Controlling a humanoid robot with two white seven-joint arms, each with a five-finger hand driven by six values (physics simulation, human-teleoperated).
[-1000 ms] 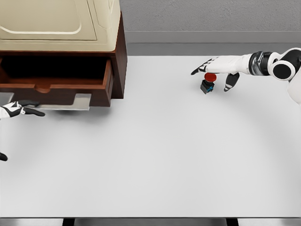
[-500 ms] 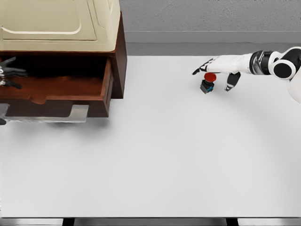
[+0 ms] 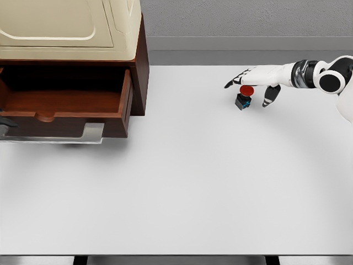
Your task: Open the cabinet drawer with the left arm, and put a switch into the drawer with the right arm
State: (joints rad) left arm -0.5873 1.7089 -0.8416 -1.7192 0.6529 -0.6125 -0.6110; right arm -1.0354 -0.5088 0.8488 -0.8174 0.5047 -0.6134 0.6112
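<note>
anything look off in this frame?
Nothing stands out. The drawer is pulled open and sits straight, with nothing visible inside. The switch stands on the table under the right hand, not yet lifted.

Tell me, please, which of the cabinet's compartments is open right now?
The brown wooden drawer at the bottom is open, pulled out toward the table with its inside showing. The cream door above it is shut.

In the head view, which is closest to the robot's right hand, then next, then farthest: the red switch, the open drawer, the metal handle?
From the right hand:
1. Red switch, just under the fingers.
2. Open drawer, far left, in the cabinet.
3. Metal handle, below the drawer front; near the drawer, slightly farther.
</note>
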